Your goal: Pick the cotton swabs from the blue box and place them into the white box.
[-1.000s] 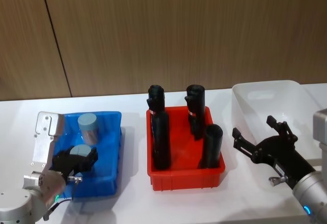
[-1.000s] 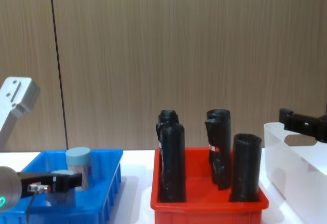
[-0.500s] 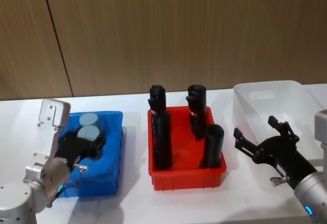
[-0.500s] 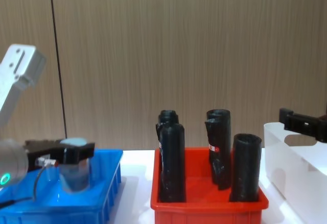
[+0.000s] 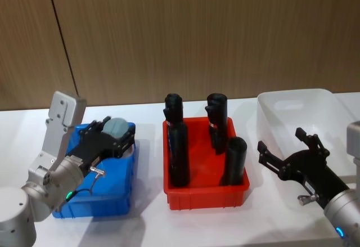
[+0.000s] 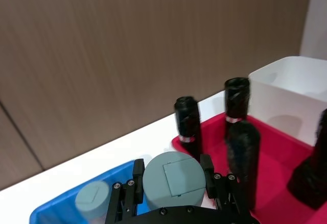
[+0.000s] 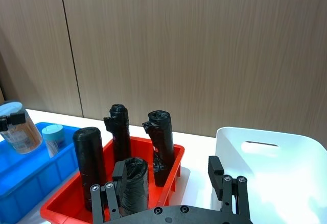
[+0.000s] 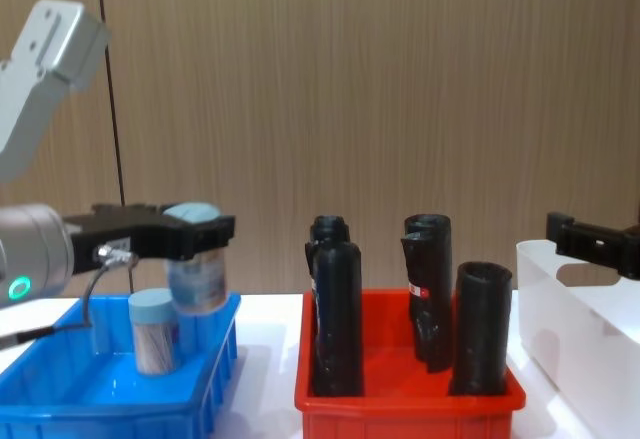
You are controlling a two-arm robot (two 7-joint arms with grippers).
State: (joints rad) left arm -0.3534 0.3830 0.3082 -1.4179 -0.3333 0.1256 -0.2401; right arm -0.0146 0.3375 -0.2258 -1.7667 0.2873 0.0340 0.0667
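Jaws on L arm clamp clear swab tub [image 8: 198,281], pale blue lid, R jaws spread.

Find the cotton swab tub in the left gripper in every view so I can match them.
Head view: held tub in the left gripper, above the blue box, left of the red bin.
Left wrist view: held tub nearest, before the red bin.
Right wrist view: held tub left of the red bin.
Chest view: held tub above the blue box.
Shared landmark: red bin.
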